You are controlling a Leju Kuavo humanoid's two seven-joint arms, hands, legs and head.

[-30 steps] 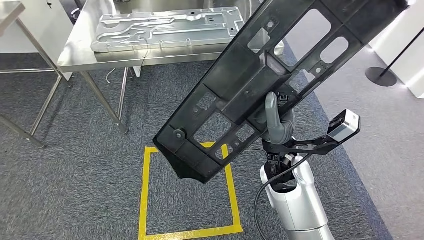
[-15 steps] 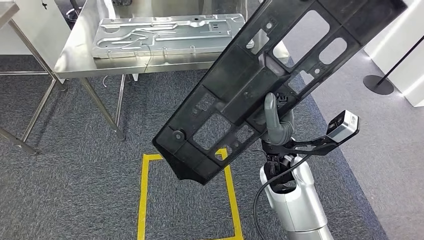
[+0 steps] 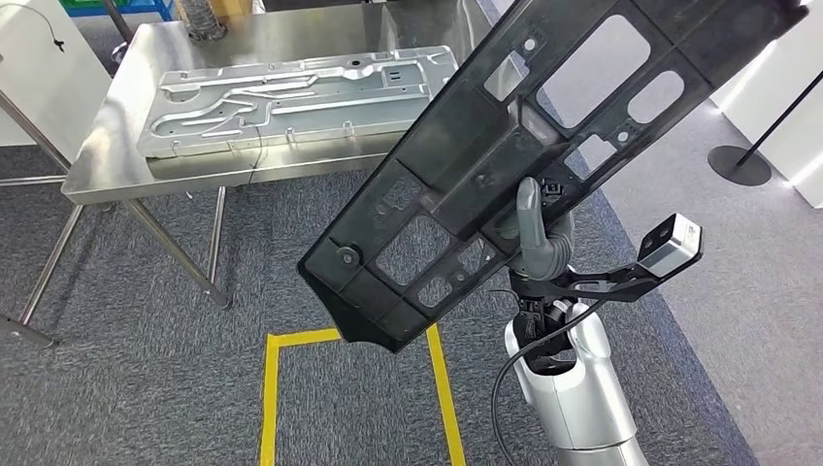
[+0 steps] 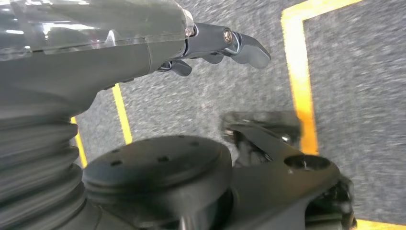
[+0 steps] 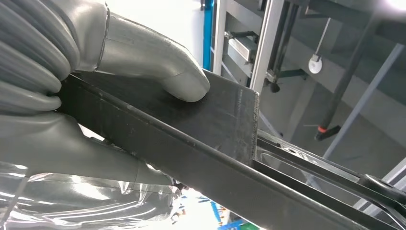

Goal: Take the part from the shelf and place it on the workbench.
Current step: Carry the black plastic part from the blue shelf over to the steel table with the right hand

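A big black plastic part (image 3: 543, 146) with several cut-outs slants across the head view, from low centre up to the top right. My right hand (image 3: 536, 238) grips it from below near its middle, thumb upright against its face. In the right wrist view the grey thumb (image 5: 158, 67) presses on a flat black rib of the part (image 5: 215, 124). The steel workbench (image 3: 116, 160) stands ahead to the left, some way beyond the part. My left hand (image 4: 210, 43) hangs over the carpet, its dark fingers stretched out and holding nothing.
A stamped metal panel (image 3: 291, 97) covers much of the workbench top. Yellow tape (image 3: 267, 388) marks a square on the grey carpet at my feet. A black stanchion base (image 3: 740, 160) and a white wall (image 3: 791, 97) stand to the right.
The whole picture has shifted: the workbench and the yellow square have slid left and down, so the camera has moved. The part stays the same in my right hand.
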